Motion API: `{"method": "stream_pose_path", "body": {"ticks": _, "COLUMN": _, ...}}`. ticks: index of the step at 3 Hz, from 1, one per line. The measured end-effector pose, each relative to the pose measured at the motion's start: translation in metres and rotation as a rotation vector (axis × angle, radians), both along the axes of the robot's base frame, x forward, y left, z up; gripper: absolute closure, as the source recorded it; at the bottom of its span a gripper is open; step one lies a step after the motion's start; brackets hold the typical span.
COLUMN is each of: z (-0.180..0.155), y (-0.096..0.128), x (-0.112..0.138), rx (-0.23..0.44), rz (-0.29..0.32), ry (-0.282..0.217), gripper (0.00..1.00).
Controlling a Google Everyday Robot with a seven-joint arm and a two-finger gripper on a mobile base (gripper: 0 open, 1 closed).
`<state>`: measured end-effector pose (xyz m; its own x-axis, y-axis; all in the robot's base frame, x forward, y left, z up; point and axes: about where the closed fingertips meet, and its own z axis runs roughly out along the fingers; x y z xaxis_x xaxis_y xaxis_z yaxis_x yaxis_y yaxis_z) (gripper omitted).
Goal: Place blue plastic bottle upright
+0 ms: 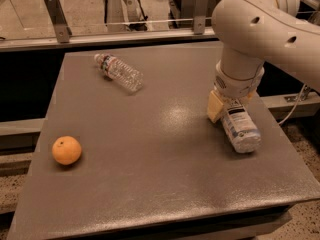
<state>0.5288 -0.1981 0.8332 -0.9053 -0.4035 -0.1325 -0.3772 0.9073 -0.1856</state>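
The blue plastic bottle [241, 130] lies on its side at the right of the grey table [150, 184], base end toward the front edge and its white-and-blue label facing up. My gripper [226, 109] is down at the bottle's far, cap end, right against it and just above the table. The cap is hidden under the gripper and wrist. The big white arm [250, 29] reaches in from the upper right and covers most of the gripper.
A smaller ribbed clear bottle [119, 72] lies on its side at the back left. An orange [66, 150] sits near the front left edge. A rail with metal brackets [55, 14] runs behind the table. A cable [295, 106] hangs off the right.
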Motion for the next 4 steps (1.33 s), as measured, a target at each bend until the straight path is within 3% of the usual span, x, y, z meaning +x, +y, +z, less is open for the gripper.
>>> {"method": "stream_pose_path", "body": {"ticks": 1, "z": 0.008, "y": 0.004, "x": 0.001, "rx": 0.028, "rz": -0.004, "ry": -0.027, "gripper": 0.64}}
{"method": "stream_pose_path", "body": {"ticks": 2, "z": 0.019, "y": 0.014, "x": 0.002, "rx": 0.079, "rz": 0.036, "ry": -0.057, "gripper": 0.86}}
{"method": "stream_pose_path", "body": {"ticks": 3, "z": 0.033, "y": 0.029, "x": 0.004, "rx": 0.176, "rz": 0.135, "ry": -0.112, "gripper": 1.0}}
{"method": "stream_pose_path", "body": {"ticks": 4, "z": 0.05, "y": 0.044, "x": 0.003, "rx": 0.311, "rz": 0.244, "ry": -0.189, "gripper": 1.0}}
